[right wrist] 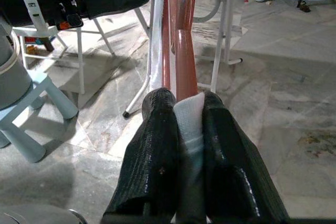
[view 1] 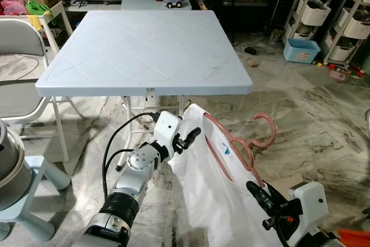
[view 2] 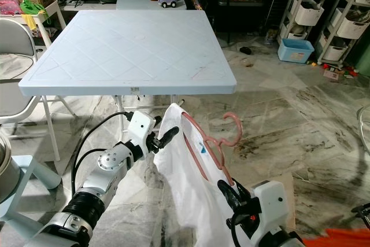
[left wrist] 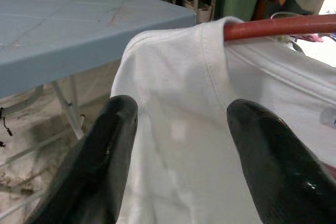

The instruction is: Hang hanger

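The right gripper [right wrist: 181,114] has its two fingers pressed together on a fold of the white shirt [view 1: 202,189] and the lower end of the pink hanger [view 1: 237,146], which runs straight out beyond the fingertips. The left gripper [view 1: 191,137] stands spread wide, holding nothing; the shirt's collar and shoulder lie just ahead of its gap, with the hanger's rod emerging from the neck opening beyond the far fingertip.

Only part of the hanger is buried inside the shirt, so its hook, neck and both sloping arms show. The shirt's lower part is cut off at the frame edge, and whether the left fingertips touch the cloth cannot be told.

The hanger's hook rises above and ahead of the right gripper, curling free in the air, apart from the pale blue folding table [view 1: 144,50] that stands beyond both grippers. The floor is grey-veined marble tile [view 1: 312,108]. A folding chair [view 1: 20,56] sits to the left gripper's outer side, white storage racks [view 1: 315,4] well beyond the right.
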Robot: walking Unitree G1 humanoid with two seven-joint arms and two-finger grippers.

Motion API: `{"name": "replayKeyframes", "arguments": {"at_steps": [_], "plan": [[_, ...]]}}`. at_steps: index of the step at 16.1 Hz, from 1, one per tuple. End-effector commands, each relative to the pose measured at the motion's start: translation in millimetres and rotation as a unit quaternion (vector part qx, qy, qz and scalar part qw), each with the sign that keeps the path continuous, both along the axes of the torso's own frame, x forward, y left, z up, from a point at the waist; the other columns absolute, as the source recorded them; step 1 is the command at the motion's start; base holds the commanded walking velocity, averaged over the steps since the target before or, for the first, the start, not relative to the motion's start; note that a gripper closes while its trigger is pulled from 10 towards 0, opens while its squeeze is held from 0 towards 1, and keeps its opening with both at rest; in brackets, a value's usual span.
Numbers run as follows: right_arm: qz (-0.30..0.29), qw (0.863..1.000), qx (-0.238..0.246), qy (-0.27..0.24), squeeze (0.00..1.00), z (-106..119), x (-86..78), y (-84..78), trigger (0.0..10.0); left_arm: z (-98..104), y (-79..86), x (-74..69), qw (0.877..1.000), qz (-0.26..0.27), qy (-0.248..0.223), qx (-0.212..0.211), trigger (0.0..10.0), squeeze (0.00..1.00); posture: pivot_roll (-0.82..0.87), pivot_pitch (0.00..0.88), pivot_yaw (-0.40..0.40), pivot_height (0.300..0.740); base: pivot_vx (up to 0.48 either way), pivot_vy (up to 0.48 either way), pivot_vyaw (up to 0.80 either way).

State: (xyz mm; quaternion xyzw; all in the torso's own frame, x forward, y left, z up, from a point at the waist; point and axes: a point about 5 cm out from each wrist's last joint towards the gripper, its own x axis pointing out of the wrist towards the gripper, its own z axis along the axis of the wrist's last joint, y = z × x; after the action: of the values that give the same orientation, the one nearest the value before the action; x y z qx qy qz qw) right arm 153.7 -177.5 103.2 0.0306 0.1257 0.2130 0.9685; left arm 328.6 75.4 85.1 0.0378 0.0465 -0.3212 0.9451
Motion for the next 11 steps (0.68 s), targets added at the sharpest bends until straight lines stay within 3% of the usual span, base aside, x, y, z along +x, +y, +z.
{"name": "replayKeyframes", "arguments": {"at_steps": [1, 10, 11], "plan": [[0.015, 0.999, 0.007, -0.028, 0.0, 12.8, 1.8, 3.9, 10.0, 2.4, -0.5, 2.0, 1.0, -0.002, -0.005, 0.001, 0.0, 0.0, 0.06, 0.0, -0.046, 0.74, 0.0, 0.0, 0.0], [0.032, 0.999, 0.031, -0.014, 0.0, 10.2, -4.1, 11.4, 10.0, 0.8, -2.0, 3.8, 1.0, 0.004, -0.006, 0.005, 0.0, 0.0, 0.05, 0.0, -0.04, 0.74, 0.0, 0.0, 0.0], [0.03, 0.999, 0.032, -0.016, 0.0, 10.6, -3.6, 11.7, 10.0, 2.1, -4.8, 2.8, 1.0, -0.004, -0.007, 0.001, 4.1, 0.0, 0.05, 0.0, -0.04, 0.74, 0.0, 0.0, 0.0]]}}
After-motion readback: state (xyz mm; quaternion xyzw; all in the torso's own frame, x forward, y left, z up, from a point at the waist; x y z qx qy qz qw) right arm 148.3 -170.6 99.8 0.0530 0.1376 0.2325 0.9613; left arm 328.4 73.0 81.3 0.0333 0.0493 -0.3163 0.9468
